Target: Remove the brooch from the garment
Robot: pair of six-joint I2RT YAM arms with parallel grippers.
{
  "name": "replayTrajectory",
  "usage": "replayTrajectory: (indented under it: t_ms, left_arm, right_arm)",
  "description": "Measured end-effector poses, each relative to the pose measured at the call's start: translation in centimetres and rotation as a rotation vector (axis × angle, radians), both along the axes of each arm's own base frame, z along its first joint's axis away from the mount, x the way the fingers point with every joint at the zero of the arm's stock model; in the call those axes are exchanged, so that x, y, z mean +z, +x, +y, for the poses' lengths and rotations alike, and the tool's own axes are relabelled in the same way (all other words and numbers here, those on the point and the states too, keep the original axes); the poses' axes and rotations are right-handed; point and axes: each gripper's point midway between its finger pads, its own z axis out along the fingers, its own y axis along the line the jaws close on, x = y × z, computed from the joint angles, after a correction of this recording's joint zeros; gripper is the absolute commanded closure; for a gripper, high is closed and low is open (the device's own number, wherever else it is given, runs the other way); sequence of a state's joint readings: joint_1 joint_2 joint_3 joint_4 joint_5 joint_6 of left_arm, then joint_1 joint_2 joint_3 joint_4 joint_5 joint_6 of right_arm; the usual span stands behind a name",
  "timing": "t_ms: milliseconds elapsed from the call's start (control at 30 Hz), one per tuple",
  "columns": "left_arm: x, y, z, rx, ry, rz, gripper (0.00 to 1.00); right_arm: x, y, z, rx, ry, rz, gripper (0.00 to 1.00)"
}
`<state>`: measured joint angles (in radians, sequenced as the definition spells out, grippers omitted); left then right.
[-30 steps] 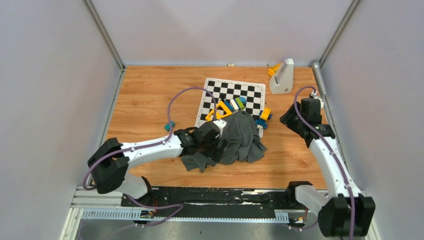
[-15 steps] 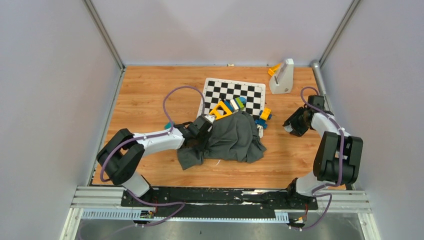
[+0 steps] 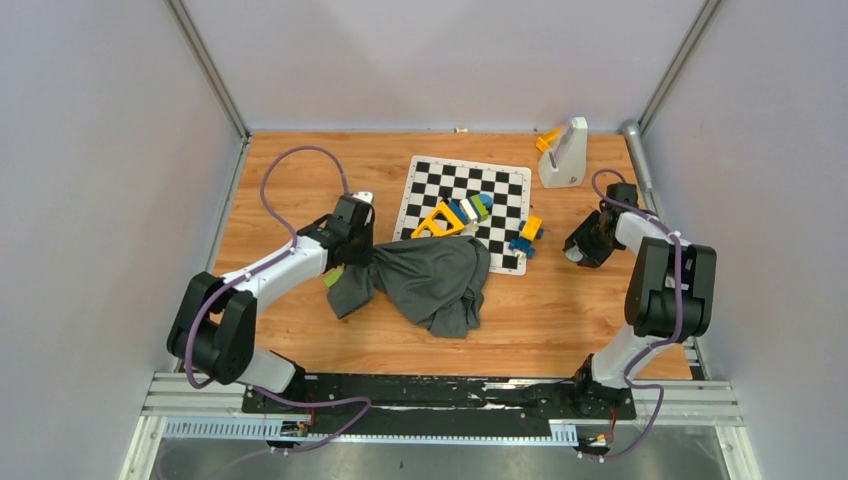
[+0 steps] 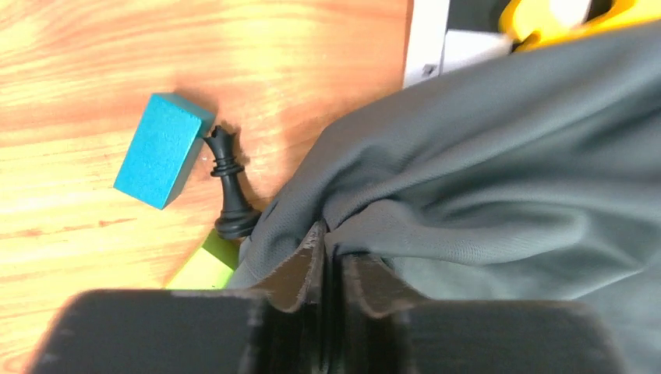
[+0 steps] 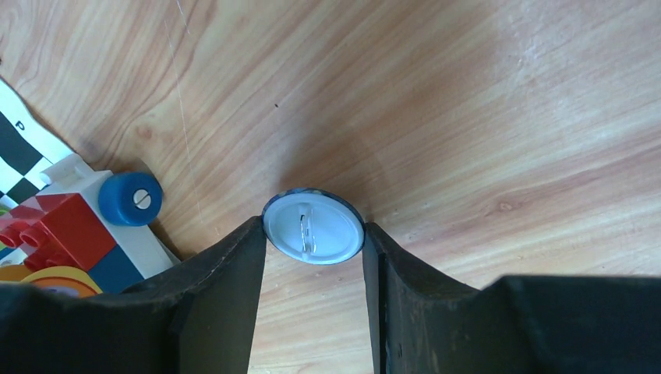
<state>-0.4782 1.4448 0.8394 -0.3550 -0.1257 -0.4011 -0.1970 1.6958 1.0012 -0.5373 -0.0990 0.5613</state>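
The garment, a dark grey shirt, lies bunched on the wooden table just in front of the chequered board. My left gripper is at its left end, shut on a fold of the fabric; in the left wrist view the gripper pinches the grey cloth, which stretches away to the right. The brooch is a round white disc with its metal pin facing the camera. It sits between the tips of my right gripper, low over bare wood. That gripper is at the table's right side, apart from the garment.
Yellow and coloured toy blocks lie on the board's near edge. A white stand is at the back right. A teal block, a black chess piece and a green block lie by the left gripper. Toy bricks sit left of the brooch.
My left gripper has shut on the garment and dragged it leftward, off the board's corner. The right arm has folded back at the right side, its gripper still round the brooch.
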Motion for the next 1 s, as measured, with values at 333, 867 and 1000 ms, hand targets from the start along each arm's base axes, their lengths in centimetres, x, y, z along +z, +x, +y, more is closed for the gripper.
replayTrajectory:
  t_ms: [333,867,1000]
  left_arm:
    - [6.1,2.2,-0.4,-0.008,-0.038,-0.161,0.00]
    - [9.9,2.6,11.3,0.268,0.164,-0.628,0.00]
    - [8.6,3.6,14.1,0.313,0.228,-0.704,0.03]
  right_arm:
    - [1.0,0.5,0.1,0.010,-0.001,-0.032,0.15]
    - [9.2,-0.3,0.1,0.156,-0.275,-0.647,0.05]
    - [9.7,-0.1,-0.1,0.224,-0.358,-0.750,0.04]
